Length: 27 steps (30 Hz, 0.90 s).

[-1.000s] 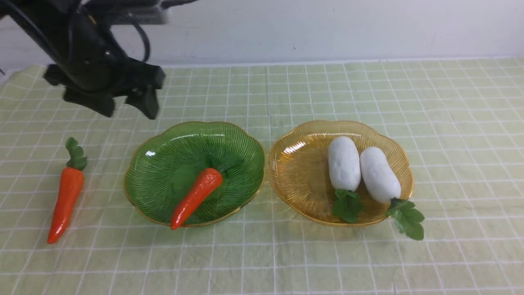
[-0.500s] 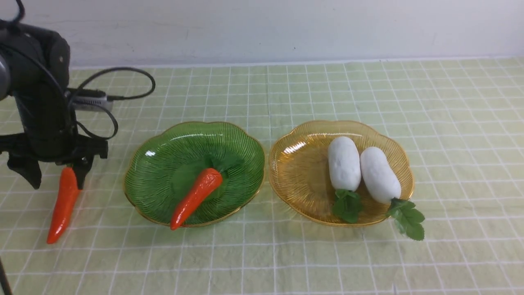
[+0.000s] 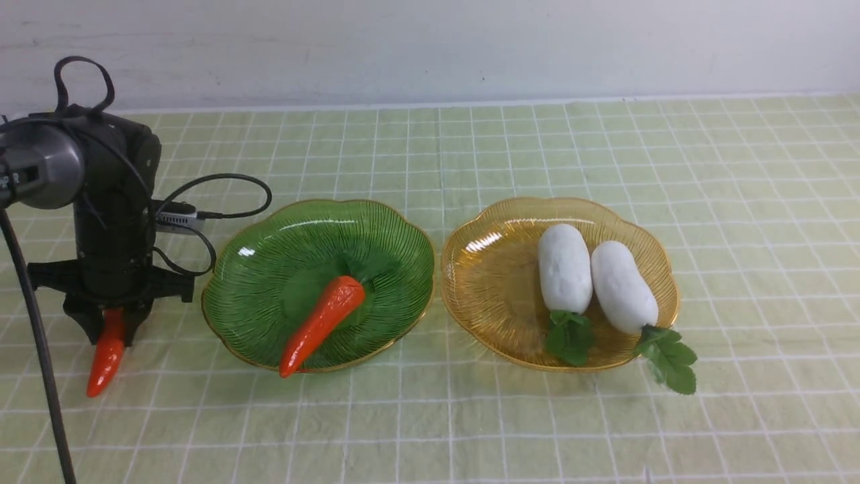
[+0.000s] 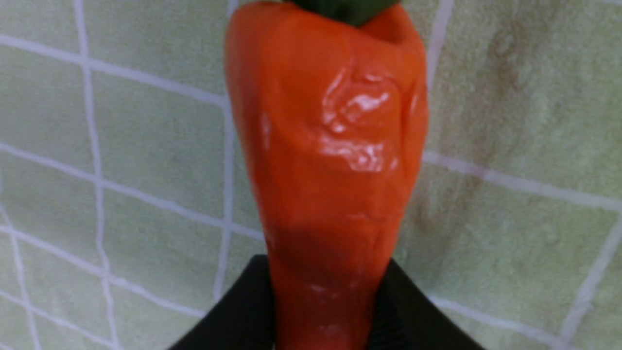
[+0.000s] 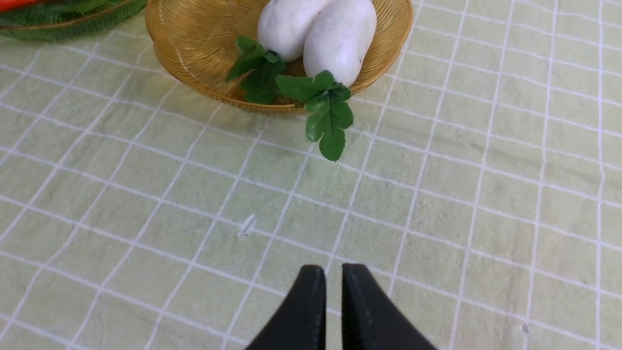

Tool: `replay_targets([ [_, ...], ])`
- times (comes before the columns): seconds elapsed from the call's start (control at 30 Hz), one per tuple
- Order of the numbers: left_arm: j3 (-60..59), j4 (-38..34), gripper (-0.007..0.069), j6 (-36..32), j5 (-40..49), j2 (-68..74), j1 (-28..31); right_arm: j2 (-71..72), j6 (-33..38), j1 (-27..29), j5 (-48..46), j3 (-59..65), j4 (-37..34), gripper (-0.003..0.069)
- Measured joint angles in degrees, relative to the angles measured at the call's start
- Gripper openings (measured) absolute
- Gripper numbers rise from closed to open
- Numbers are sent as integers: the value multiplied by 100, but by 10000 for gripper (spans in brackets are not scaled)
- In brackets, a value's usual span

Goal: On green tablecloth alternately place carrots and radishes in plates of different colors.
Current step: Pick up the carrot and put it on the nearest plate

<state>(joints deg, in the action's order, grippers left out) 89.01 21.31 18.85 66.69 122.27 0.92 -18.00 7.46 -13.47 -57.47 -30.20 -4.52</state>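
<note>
On the green tablecloth [image 3: 537,148] at the far left lies a carrot [image 3: 106,359], its leafy top hidden behind my left gripper [image 3: 111,329]. That gripper stands over it, jaws closed against both sides of the orange body [image 4: 325,146]; the black fingers [image 4: 243,311] press its flanks. A second carrot [image 3: 322,323] lies in the green plate [image 3: 269,222], tip over the near rim. Two radishes [image 3: 564,267] [image 3: 622,286] lie side by side in the amber plate [image 3: 490,269]. My right gripper [image 5: 333,272] hovers shut and empty over the cloth, short of the amber plate [image 5: 194,43].
The left arm's cable [image 3: 222,185] loops beside the green plate's left rim. One radish's leaves [image 3: 668,363] hang over the amber plate's near right edge. A white wall [image 3: 470,47] bounds the table at the back.
My left arm came down from behind the green plate to the carrot on the cloth, and its jaws closed from wide open onto the carrot. Plates, radishes and the other carrot have not moved.
</note>
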Motion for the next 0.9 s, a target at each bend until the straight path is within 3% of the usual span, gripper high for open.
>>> replay_targets([
  [0.2,230,230,212,-156,212,-338,0,0,0,0,6,0,0,46],
  [0.5,453,-1471,212,-1026,341,-1821,-461,0,0,0,145,0,0,46],
  [0.73,453,-1782,212,-1197,152,-1496,-1152,0,0,0,171,0,-16,46],
  [0.87,453,-1782,258,-1198,59,-1303,-1451,0,85,0,-225,0,-176,46],
  [0.9,453,-1782,302,-1198,47,-1242,-1532,0,142,0,-451,0,-219,46],
])
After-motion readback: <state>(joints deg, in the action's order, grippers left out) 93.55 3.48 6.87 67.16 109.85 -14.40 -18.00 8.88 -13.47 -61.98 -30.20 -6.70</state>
